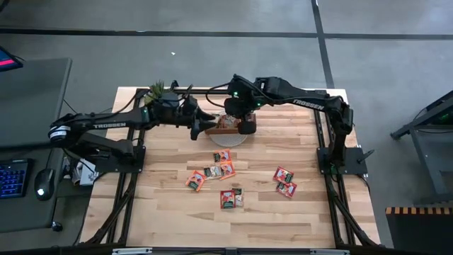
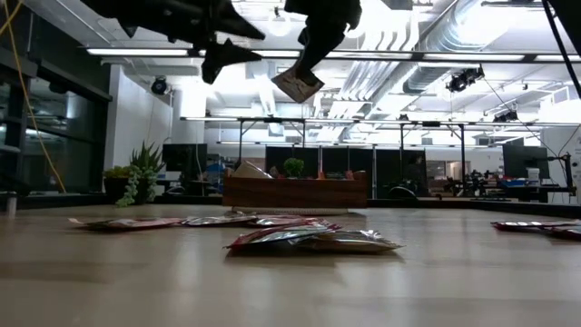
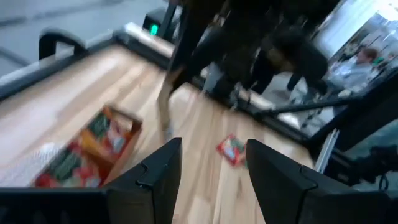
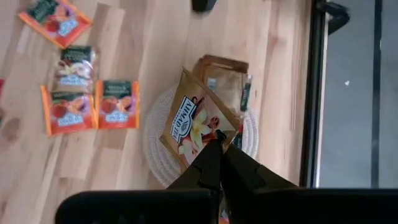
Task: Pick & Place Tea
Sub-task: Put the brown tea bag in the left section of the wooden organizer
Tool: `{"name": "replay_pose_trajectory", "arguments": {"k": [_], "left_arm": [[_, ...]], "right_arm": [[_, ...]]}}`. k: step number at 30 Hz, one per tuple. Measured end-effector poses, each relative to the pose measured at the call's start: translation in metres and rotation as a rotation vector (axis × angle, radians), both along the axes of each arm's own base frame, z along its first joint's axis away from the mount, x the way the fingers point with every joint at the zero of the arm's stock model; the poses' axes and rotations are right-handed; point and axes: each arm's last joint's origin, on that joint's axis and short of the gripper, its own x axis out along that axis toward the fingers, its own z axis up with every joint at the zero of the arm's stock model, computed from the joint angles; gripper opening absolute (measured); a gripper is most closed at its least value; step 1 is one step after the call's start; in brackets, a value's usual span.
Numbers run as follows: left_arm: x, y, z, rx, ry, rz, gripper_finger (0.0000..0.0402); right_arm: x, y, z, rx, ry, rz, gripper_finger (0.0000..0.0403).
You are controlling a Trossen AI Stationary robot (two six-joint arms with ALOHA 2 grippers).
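One brown-and-cream sachet [image 4: 198,127] hangs pinched by a corner in the right gripper [image 4: 219,144], whose fingers are closed tight on it, high above the wooden tray [image 4: 224,74] that sits on a pale round mat [image 4: 155,146] near the far edge of the table [image 1: 170,219]. The left gripper [image 3: 211,165] hovers just beside the tray with its jaws apart and nothing between them. Some of the other tea [image 1: 223,164] lies scattered flat on the planks nearer the front: a cluster of red-orange packets, a pair [image 1: 284,181] off toward the right arm's side, and another couple [image 1: 231,198] closest to the front edge. The risk I see is in the drop: the packet is thin, light and held only at one corner (it dangles tilted in the low view), so if released from this height it could flutter sideways and land on the mat or catch on the tray's rim instead of settling in a compartment. The two arms are also crowded close over the tray, so a careless descent could knock one against the other. The sachets look glossy and slightly crinkled, flat squares with printed labels; the tray is matte brown wood with upright dividers, and the tabletop is pale striped butcher block.
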Motion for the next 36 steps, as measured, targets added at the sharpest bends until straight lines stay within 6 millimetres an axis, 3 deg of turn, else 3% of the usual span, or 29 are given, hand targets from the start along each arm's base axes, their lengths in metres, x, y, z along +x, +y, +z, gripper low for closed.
{"name": "replay_pose_trajectory", "arguments": {"k": [12,23,36], "left_arm": [[0.026,0.008,0.021,0.058,-0.051,-0.018,0.0177],[0.051,0.014,0.0,0.037,0.087,-0.078,0.0177],[0.052,0.017,-0.006,0.111,0.148,-0.007,0.0177]], "right_arm": [[0.005,0.008,-0.005,0.01,-0.018,0.037,0.0],[0.005,0.007,-0.005,0.007,-0.017,0.035,0.0],[0.005,0.007,-0.005,0.005,-0.017,0.033,0.0]]}}
